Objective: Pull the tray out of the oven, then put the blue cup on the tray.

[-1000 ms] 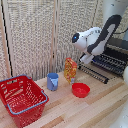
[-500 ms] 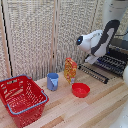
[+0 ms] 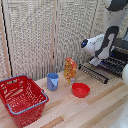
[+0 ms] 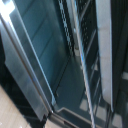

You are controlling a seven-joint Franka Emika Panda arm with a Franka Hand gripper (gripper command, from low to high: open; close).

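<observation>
The black and silver oven (image 3: 121, 52) stands at the exterior view's right edge, its barred door (image 3: 94, 74) dropped down onto the table. The dark wire tray (image 3: 113, 64) shows at the oven's mouth. My gripper (image 3: 95, 61) is at the tray's front edge, above the door. Its fingers are open. The wrist view is a blurred close-up of the oven's (image 4: 45, 60) metal frame and dark bars, with no fingers in it. The light-blue cup (image 3: 52, 81) stands upright on the wooden table, well to the exterior view's left of the oven.
A red bowl (image 3: 80, 90) sits between the cup and the oven door. An orange-yellow bag (image 3: 70, 70) stands behind it. A red wire basket (image 3: 22, 98) fills the front left. A slatted screen (image 3: 45, 35) backs the table.
The arm's wrist has moved a little to the exterior view's right and down, closer to the oven. The cup, bowl and basket have not moved.
</observation>
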